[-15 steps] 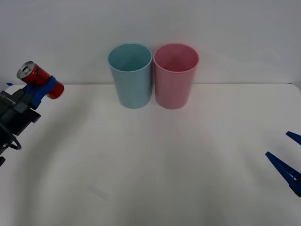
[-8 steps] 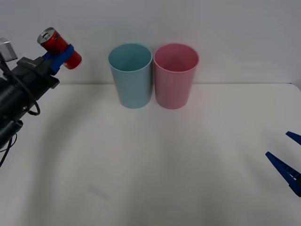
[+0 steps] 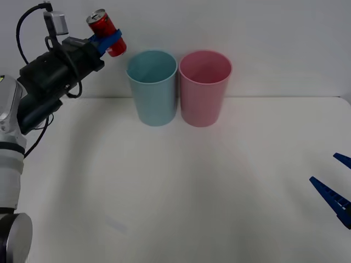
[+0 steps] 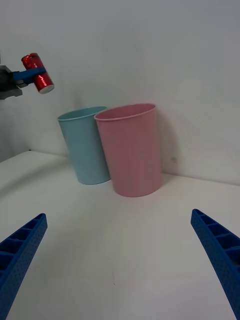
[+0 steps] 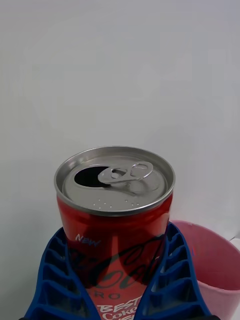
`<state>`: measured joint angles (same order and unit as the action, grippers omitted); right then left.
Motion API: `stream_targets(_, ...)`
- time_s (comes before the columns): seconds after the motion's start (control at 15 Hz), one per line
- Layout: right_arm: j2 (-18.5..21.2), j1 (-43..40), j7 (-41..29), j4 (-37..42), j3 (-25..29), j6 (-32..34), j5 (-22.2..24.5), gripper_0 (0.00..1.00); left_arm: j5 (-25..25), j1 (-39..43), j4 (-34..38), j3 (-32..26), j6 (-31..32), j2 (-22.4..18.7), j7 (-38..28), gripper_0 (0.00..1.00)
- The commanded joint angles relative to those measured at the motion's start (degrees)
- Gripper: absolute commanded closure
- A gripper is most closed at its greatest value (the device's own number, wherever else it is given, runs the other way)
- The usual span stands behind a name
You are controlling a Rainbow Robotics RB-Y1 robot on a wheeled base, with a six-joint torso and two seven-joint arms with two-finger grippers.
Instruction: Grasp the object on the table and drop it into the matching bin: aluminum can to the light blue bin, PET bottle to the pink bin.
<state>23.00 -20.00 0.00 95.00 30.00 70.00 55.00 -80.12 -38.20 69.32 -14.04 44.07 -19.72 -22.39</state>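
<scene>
White table (image 3: 175, 192) against a plain pale wall. Front view: left gripper (image 3: 107, 39) clamps the red aluminum can (image 3: 105, 32) aloft, left of the light blue bin (image 3: 152, 87) — tilted, silver top up-left. Pink bin (image 3: 205, 87) adjoins. Right wrist view: right gripper (image 4: 120, 260) spread wide, low.
</scene>
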Motion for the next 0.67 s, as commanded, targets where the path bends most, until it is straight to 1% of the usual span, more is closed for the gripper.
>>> stream_targets(0.07, 0.0, 0.0, 0.0, 0.0, 0.0, 0.0, 0.0, 0.0, -2.85, -6.53, -7.8, 1.12, 0.05, 0.21, 1.47, 0.99)
stream_targets(0.2, 0.0, 0.0, 0.0, 0.0, 0.0, 0.0, 0.0, 0.0, -3.64, -10.75, -13.42, 1.91, -0.13, 0.47, 4.19, 0.99)
stream_targets(0.33, 0.0, 0.0, 0.0, 0.0, 0.0, 0.0, 0.0, 0.0, -3.9, -13.65, -17.29, 2.44, -1.44, 1.35, 6.92, 0.99)
stream_targets(0.4, 0.0, 0.0, 0.0, 0.0, 0.0, 0.0, 0.0, 0.0, -5.31, -14.18, -17.55, 2.52, -2.5, 2.14, 6.74, 0.99)
stream_targets(0.67, 0.0, 0.0, 0.0, 0.0, 0.0, 0.0, 0.0, 0.0, -6.98, -14.71, -17.46, 2.52, -4.52, 4.25, 7.27, 0.99)
